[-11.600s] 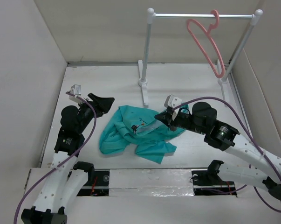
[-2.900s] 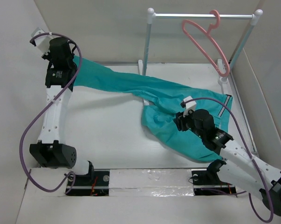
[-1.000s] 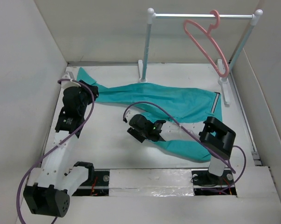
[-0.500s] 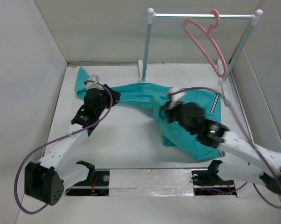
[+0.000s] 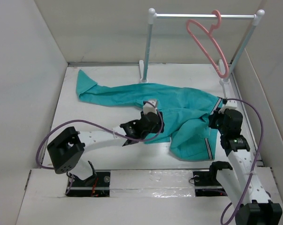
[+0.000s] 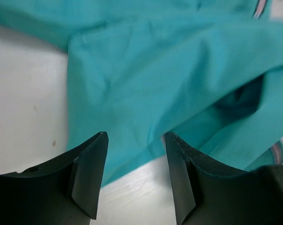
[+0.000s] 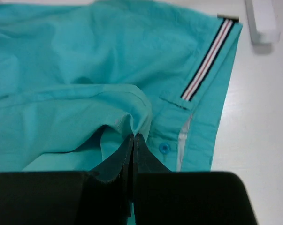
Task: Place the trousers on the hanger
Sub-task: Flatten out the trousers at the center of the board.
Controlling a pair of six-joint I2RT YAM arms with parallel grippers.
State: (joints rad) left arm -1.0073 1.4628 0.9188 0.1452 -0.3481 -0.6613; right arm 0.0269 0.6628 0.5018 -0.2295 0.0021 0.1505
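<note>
Top view: trousers point(image 5: 179, 101) lie spread on the table point(image 5: 99, 126), one leg running out to 10 o'clock, waist end at 3 o'clock. Hanger point(image 5: 208, 44) hangs on the rail point(image 5: 202, 16) at 1 o'clock, well apart from the cloth.

Left wrist: left gripper point(image 6: 134, 173) jaws apart over the cloth's edge, holding nothing. Looks lined up for a pinch.

Right wrist: right gripper point(image 7: 133, 145) clamped on a raised fold near the striped waistband point(image 7: 207, 61), probably to spread the waist end on the table.

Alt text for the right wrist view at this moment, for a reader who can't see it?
The right gripper is shut, pinching a raised fold of the teal trousers lying on the white table. The striped waistband runs diagonally at upper right, with a teal button just below it.
</note>
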